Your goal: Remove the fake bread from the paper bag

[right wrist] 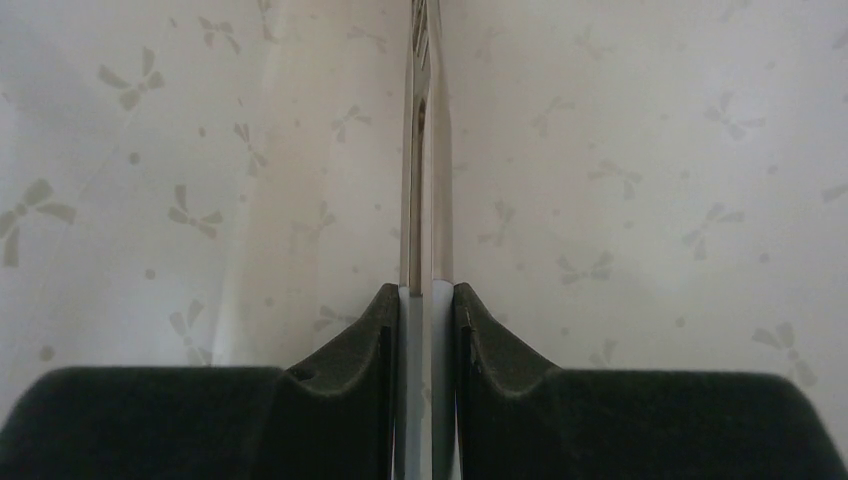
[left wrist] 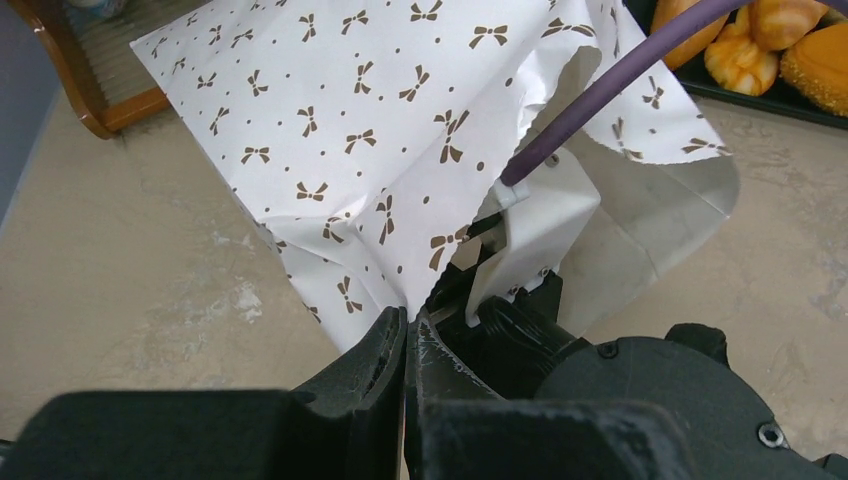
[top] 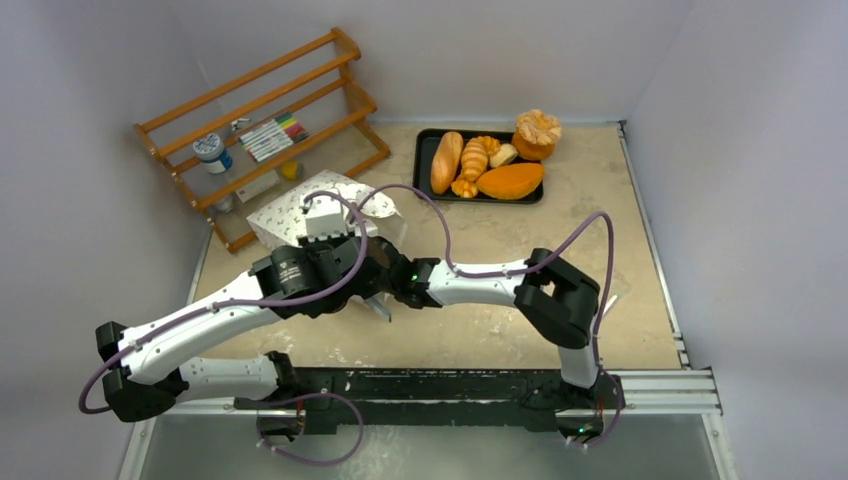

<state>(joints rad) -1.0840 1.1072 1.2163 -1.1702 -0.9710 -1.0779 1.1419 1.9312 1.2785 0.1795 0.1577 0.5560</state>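
- Two containers sit on the tan table (top: 600,230): the paper bag (top: 290,212) at far left centre, and a black tray (top: 421,165) to its right by the far wall.
- Five pieces of fake bread lie in the black tray: a long loaf (top: 446,161), a braided roll (top: 472,160), a small pale piece (top: 503,155), an orange wedge-shaped loaf (top: 511,181) and a round split bun (top: 537,133) at the far right corner.
- White with brown bows, the paper bag (left wrist: 350,130) lies just near of a wooden rack (top: 260,75), its mouth gaping to the right.
- Pinched together, the left gripper (left wrist: 407,335) clamps the bag's near edge beside the mouth.
- Reaching in through the mouth, the right arm has its gripper inside the bag; the white camera mount and purple cable show at the opening.
- From within, the right gripper (right wrist: 425,310) has its jaws almost together on a pair of metal tongs, squeezed nearly shut.
- Bag walls (right wrist: 650,150) fill the right wrist view, so the bag's other contents are hidden.
- On the wooden rack stand a blue-lidded jar (top: 212,153) and a pack of markers (top: 270,138).
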